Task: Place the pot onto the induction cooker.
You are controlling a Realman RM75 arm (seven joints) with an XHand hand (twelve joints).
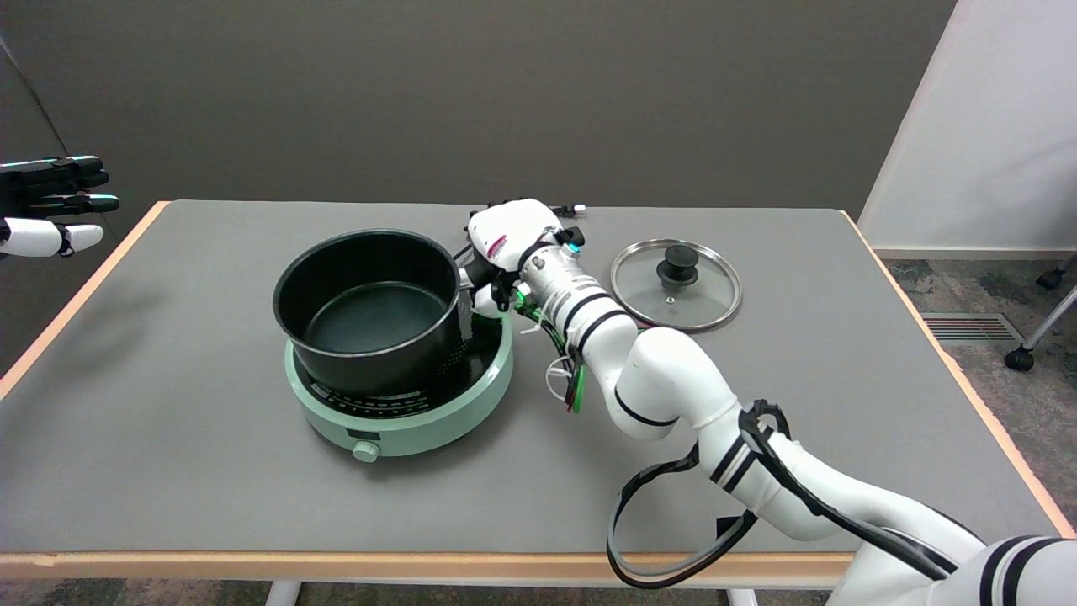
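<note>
The black pot point(374, 307) sits upright on the pale green induction cooker point(402, 396), set toward the cooker's left and far side so that a crescent of the dark cooktop shows on the side nearest the fingers. Its inside is empty and dark, with a thin bright rim. The right hand point(505, 252) is at the pot's right edge, its white back turned up toward the camera and its fingers point(486, 299) curled downward and inward against the spot where the pot's handle would be; the handle itself is hidden under the hand, so a closed hold on it looks likely, though the contact cannot be seen outright. Just below the fingers lies the cooker's right rim, and its round knob point(366, 451) faces the table's near edge, well away from them. Beyond the wrist, on the side away from the pot, a glass lid point(676, 286) with a black knob lies flat on the grey table point(168, 438), apart from the cooker.
</note>
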